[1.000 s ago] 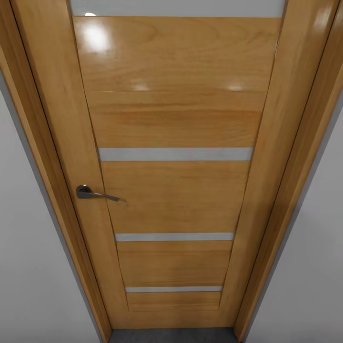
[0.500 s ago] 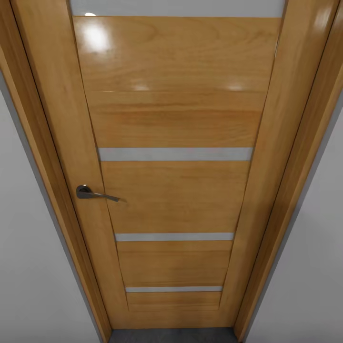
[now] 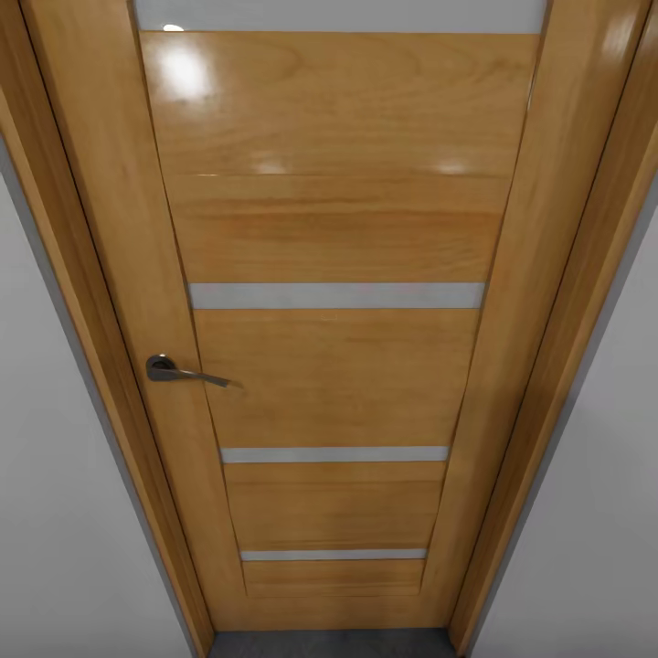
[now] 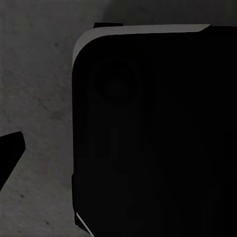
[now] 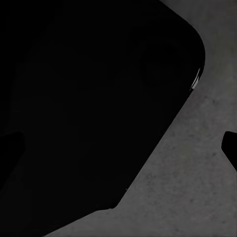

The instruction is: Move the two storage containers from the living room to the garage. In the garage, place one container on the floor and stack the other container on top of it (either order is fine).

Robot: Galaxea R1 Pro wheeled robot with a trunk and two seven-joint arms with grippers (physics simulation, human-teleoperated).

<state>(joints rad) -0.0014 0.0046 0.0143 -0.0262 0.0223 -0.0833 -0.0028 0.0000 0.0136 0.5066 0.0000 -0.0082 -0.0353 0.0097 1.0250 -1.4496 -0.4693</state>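
From the head view, a closed wooden door (image 3: 334,302) with pale horizontal strips stands straight ahead, its metal lever handle (image 3: 183,371) toward the robot's left; a sliver of grey floor (image 3: 329,643) shows at its foot. No storage container is visible, so I cannot tell which way one lies or which arm is nearer.

In the left wrist view, a black robot body part (image 4: 153,133) hangs over mottled concrete floor (image 4: 37,98); whether that claw is open cannot be told.

The right wrist view gives another dark robot part (image 5: 89,108) above the same concrete (image 5: 187,187); claw state again cannot be told. Both arms look tucked downward.

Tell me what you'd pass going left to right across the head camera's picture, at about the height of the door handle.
White wall → wooden door frame → metal door handle → wooden door → door frame on the other side → white wall again.
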